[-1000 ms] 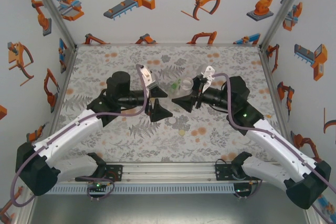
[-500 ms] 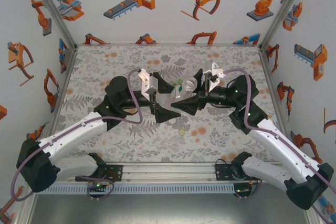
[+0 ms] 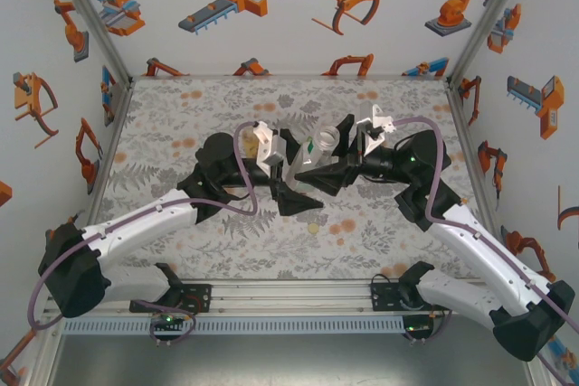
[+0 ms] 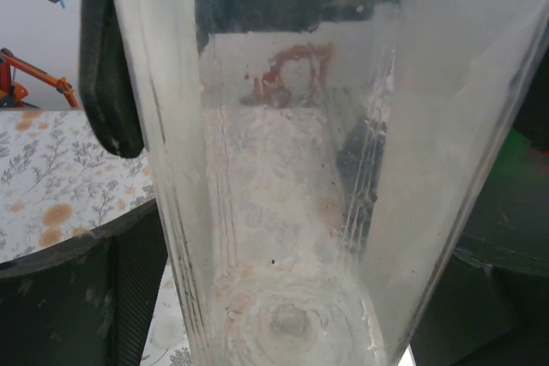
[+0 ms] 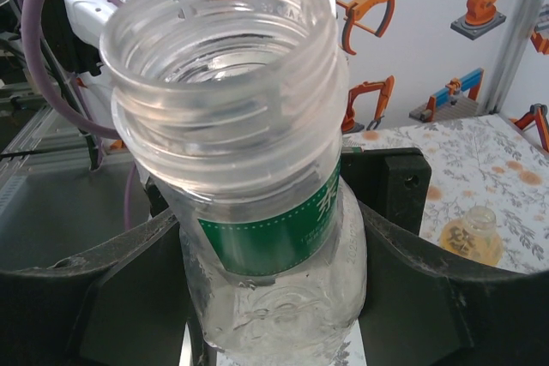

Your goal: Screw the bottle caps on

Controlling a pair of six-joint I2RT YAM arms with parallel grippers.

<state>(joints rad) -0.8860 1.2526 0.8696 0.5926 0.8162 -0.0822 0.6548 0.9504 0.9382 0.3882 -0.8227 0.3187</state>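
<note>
A clear bottle (image 3: 323, 143) with a green label hangs tilted above the middle of the mat, its threaded mouth (image 5: 225, 49) uncapped. My right gripper (image 3: 327, 153) is shut on its shoulder, both dark fingers pressed to it (image 5: 274, 272). My left gripper (image 3: 297, 174) comes in from the left and straddles the bottle's lower body (image 4: 292, 212). Its jaws stand open, with a strip of mat showing beside one finger (image 4: 111, 75). A yellowish bottle cap (image 3: 313, 228) lies on the mat in front of the grippers. An amber bottle (image 5: 472, 236) stands behind the left wrist (image 3: 246, 139).
The flowered mat (image 3: 181, 115) is ringed by white walls with orange robot prints and aluminium corner posts (image 3: 470, 42). Purple cables (image 3: 240, 192) loop over both wrists. A metal rail (image 3: 289, 291) runs along the near edge.
My left gripper has moved right and come round the bottle's lower body, its jaws narrowing. My right gripper lifted and tilted the bottle a little, then stayed shut on it.
</note>
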